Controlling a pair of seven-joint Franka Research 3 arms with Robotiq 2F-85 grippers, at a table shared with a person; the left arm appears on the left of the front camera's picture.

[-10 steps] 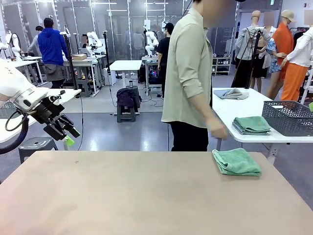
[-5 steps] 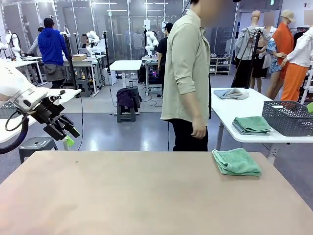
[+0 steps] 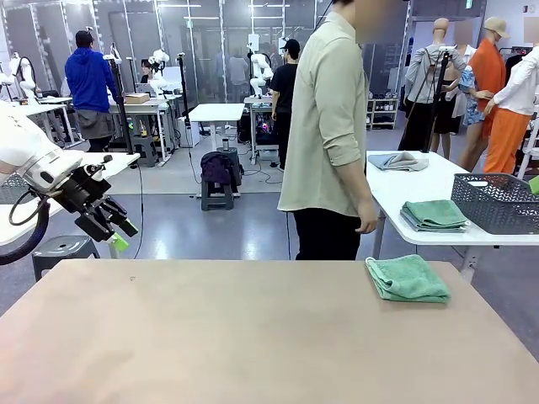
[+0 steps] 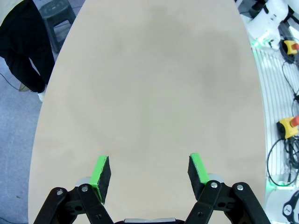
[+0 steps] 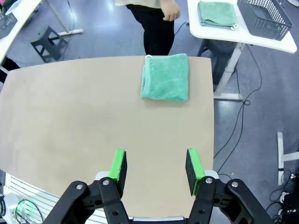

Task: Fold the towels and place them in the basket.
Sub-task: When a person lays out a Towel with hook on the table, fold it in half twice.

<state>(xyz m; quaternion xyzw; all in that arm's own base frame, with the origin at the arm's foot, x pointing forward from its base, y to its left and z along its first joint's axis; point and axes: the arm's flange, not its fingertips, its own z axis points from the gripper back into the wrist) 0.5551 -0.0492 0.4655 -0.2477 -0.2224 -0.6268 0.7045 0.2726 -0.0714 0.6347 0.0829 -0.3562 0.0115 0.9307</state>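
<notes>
The dark grey wire-mesh basket (image 3: 495,206) on the white side bench (image 3: 396,189) ran off the front view's right edge, its contents impossible to make out. The far edge of the tan bench (image 3: 253,337) hid the lower legs of the person (image 3: 328,135), whom the right wrist view's top edge cut off above the hand (image 5: 170,11). The white left arm (image 3: 25,151) was cut by the front view's left edge, and the stack of mint green terry cloth (image 3: 434,215) beside the basket was too small to count its layers.
</notes>
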